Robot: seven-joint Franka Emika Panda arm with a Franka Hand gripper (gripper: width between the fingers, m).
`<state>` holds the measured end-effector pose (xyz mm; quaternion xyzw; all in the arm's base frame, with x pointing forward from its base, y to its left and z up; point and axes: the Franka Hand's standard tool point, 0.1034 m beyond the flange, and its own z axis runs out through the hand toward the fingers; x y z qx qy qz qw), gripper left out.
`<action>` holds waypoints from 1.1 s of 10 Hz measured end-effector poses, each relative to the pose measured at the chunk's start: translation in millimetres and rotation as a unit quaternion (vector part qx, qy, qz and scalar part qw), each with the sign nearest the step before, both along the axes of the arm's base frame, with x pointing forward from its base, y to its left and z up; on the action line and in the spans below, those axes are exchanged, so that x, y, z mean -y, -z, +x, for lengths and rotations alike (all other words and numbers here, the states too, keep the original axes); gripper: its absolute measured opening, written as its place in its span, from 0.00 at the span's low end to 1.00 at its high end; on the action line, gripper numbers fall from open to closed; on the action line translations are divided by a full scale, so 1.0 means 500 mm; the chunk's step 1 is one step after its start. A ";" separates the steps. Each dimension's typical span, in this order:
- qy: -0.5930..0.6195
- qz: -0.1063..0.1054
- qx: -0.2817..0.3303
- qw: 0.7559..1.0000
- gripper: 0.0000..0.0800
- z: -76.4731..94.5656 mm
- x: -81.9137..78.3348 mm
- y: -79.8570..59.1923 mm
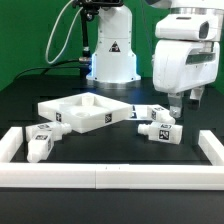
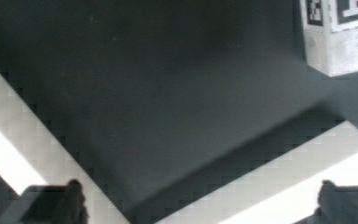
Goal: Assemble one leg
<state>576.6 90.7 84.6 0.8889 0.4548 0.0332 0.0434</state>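
My gripper [image 1: 185, 103] hangs open and empty above the table at the exterior view's right. In the wrist view [image 2: 202, 205] its two dark fingertips [image 2: 55, 205] stand far apart with nothing between them. Two white tagged legs lie just below and beside it: one leg [image 1: 163, 130] in front and another leg [image 1: 150, 112] behind it. A tagged leg end [image 2: 345, 35] shows at the edge of the wrist view, away from the fingers. More legs [image 1: 42, 140] lie at the exterior view's left. The white square tabletop [image 1: 85, 112] lies in the middle.
A low white rail [image 1: 110, 178] borders the front and both sides of the work area. It crosses the wrist view as pale bands [image 2: 282, 175]. The arm's white base [image 1: 110, 55] stands behind the tabletop.
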 end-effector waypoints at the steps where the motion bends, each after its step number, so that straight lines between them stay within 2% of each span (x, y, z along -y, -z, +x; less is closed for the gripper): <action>1: 0.001 0.000 0.000 1.000 0.81 0.000 0.000 0.000; 5: -0.006 0.000 -0.002 1.000 0.81 -0.004 0.002 0.003; 6: -0.015 -0.002 -0.010 1.000 0.81 -0.025 0.010 0.015; 8: -0.029 0.021 0.021 0.999 0.81 -0.083 -0.002 0.035; 9: -0.029 0.024 0.020 0.999 0.81 -0.103 -0.001 0.048; 11: -0.029 0.022 0.017 0.999 0.81 -0.100 -0.001 0.047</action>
